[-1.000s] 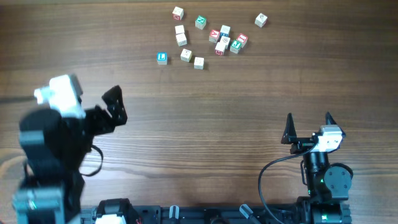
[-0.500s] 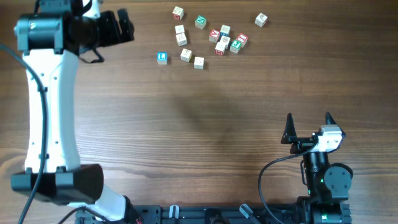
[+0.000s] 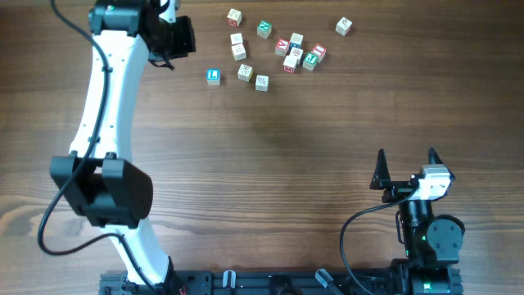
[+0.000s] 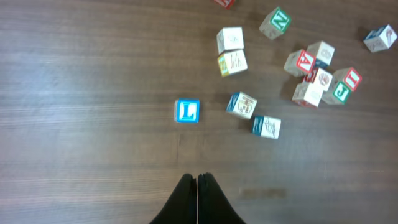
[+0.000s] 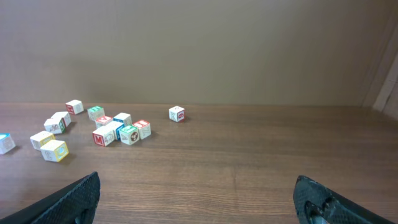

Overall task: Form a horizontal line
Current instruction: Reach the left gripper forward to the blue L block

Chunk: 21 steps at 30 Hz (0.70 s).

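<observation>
No horizontal line shows; the small wooden letter cubes lie scattered at the far side of the table. A blue-faced "L" cube point(image 3: 213, 76) point(image 4: 187, 111) sits apart on the left, with two pale cubes point(image 3: 245, 73) point(image 3: 261, 82) just to its right. My left gripper point(image 3: 182, 37) point(image 4: 197, 177) hovers left of the cubes, shut on nothing, its tips pointing at the table a little short of the "L" cube. My right gripper point(image 3: 406, 156) point(image 5: 196, 180) rests open near the front right, far from all cubes.
A cluster of red-, green- and pale-faced cubes point(image 3: 296, 53) point(image 4: 320, 74) point(image 5: 118, 132) lies right of the "L" cube. One lone cube point(image 3: 343, 27) point(image 5: 176, 113) sits furthest right. Bare wood table point(image 3: 270, 164) spreads between the cubes and the right gripper.
My left arm has swung from the near left up to the far side beside the cubes, and its jaws have gone from open to shut. The right arm and the cubes have not moved.
</observation>
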{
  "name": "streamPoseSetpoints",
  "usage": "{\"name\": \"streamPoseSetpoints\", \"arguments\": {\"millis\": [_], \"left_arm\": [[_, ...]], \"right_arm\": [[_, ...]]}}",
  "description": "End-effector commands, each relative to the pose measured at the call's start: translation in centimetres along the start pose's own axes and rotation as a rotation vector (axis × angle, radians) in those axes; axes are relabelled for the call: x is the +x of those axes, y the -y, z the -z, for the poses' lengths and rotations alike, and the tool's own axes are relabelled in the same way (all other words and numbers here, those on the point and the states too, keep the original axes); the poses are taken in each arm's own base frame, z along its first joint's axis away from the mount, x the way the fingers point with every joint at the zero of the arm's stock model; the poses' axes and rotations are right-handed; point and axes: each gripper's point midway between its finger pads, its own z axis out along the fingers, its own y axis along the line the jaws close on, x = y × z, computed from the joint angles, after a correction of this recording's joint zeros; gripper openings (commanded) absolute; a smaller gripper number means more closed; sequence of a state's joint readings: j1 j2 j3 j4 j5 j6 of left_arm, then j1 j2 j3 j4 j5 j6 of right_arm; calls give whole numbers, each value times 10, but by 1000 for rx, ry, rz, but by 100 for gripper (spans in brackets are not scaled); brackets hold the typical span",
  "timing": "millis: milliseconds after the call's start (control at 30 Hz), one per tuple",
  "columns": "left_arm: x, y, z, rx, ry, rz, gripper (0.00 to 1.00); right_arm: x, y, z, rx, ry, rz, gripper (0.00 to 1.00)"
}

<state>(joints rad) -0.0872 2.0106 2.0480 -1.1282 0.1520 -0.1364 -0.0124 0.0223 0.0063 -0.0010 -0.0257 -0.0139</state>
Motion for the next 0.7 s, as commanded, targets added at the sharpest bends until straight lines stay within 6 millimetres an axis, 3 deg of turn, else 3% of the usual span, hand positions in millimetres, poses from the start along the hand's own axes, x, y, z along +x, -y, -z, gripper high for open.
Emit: {"name": "streamPoseSetpoints", "arguments": {"millis": [0, 67, 100, 133, 233, 300, 367, 433, 500, 533, 567, 600, 667], "left_arm": [[-10, 15, -20, 27, 24, -24, 7], [-14, 24, -30, 37, 36, -43, 11], [-15, 28, -36, 40, 42, -52, 22], [-15, 30, -42, 42, 41, -56, 26], [-13, 20, -60, -27, 28, -59, 59], [-11, 16, -68, -43, 17, -57, 70], [-13, 7, -75, -87, 21, -56, 74], [-10, 4, -84, -100, 8, -55, 74], [-8, 3, -91, -103, -1, -55, 64], [-8, 2, -96, -103, -4, -54, 42], [-8, 2, -99, -103, -3, -54, 30], [-8, 1, -103, -102, -3, -55, 29], [-8, 0, -113, -103, -5, -54, 47]], "right_arm": [[-1, -1, 0, -8, 7, 12, 100], [-1, -1, 0, -8, 7, 12, 100], [-1, -1, 0, -8, 7, 12, 100], [-1, -1, 0, -8, 7, 12, 100], [-1, -1, 0, -8, 7, 12, 100], [-1, -1, 0, -8, 7, 12, 100], [-1, -1, 0, -8, 7, 12, 100], [-1, -1, 0, -8, 7, 12, 100], [-1, -1, 0, -8, 7, 12, 100], [-1, -1, 0, -8, 7, 12, 100], [-1, -1, 0, -8, 7, 12, 100], [-1, -1, 0, -8, 7, 12, 100], [-1, -1, 0, -8, 7, 12, 100]]}}
